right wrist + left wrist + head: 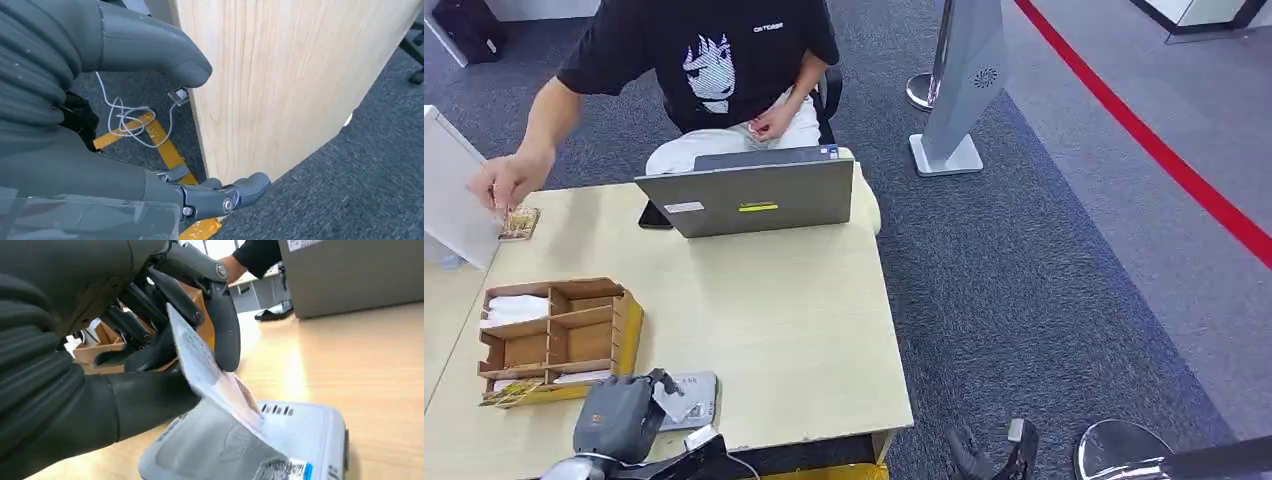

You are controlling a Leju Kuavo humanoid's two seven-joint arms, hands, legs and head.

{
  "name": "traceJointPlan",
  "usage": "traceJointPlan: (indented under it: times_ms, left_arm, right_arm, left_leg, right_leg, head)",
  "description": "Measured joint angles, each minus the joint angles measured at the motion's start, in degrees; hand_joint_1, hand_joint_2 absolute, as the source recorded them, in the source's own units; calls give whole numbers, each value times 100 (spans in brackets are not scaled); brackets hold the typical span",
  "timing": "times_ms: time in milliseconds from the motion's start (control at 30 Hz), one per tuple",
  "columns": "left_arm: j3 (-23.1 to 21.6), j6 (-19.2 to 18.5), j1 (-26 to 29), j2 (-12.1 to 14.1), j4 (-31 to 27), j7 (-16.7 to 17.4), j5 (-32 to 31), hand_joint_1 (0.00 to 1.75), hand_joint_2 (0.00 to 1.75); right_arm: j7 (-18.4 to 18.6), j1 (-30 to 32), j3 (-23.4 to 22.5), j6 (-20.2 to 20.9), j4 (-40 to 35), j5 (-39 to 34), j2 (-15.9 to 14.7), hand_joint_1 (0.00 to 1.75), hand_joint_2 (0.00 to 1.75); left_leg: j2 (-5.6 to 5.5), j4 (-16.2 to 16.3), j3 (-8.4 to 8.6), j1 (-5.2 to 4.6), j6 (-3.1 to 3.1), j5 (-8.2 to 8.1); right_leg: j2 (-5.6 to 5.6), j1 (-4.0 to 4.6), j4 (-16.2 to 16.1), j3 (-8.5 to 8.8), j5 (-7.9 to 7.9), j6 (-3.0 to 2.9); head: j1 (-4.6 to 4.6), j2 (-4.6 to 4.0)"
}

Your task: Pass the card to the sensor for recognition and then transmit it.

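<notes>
Currently left hand (150,335) pinched card (210,370), tilted, lower edge over sensor (300,440) near counter (774,320) front edge. Recognition step in hand. Right hand (150,125) hung beside counter, fingers apart, held nothing. Next likely: lift card, hand toward person (714,60).

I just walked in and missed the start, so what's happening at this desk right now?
The left robot hand holds a card tilted over the grey sensor at the near edge of the table, apparently presenting it for reading. The right robot hand hangs empty below the tabletop, beside the table's wooden side. Across the table a person sits behind a laptop, one hand reaching to another card at the far corner. A wooden organiser sits beside the sensor.
</notes>
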Motion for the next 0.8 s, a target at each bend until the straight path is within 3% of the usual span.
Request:
traceJointPlan:
  times_ms: [200, 400, 800]
  left_arm:
    - [53, 208, -114, 9, 116, 57, -22, 175, 175]
    - [374, 413, -539, -28, -214, -83, -41, 175, 175]
    - [638, 354, -1529, 127, -585, -133, -4, 175, 175]
  right_arm:
    - [7, -6, 7, -44, -2, 0, 0, 0, 175]
    - [-42, 34, 28, -33, -2, 20, 0, 0, 175]
    - [-166, 239, 205, 94, 0, 5, -46, 0, 175]
  left_leg:
    - [-1, 0, 0, 0, 0, 0]
    - [-3, 0, 1, 0, 1, 3]
    - [-2, 0, 1, 0, -1, 5]
  right_leg:
    - [-1, 0, 0, 0, 0, 0]
    - [-6, 0, 1, 1, 1, -1]
    - [-5, 1, 3, 0, 4, -5]
  head:
    - [0, 0]
    - [0, 0]
    - [2, 0]
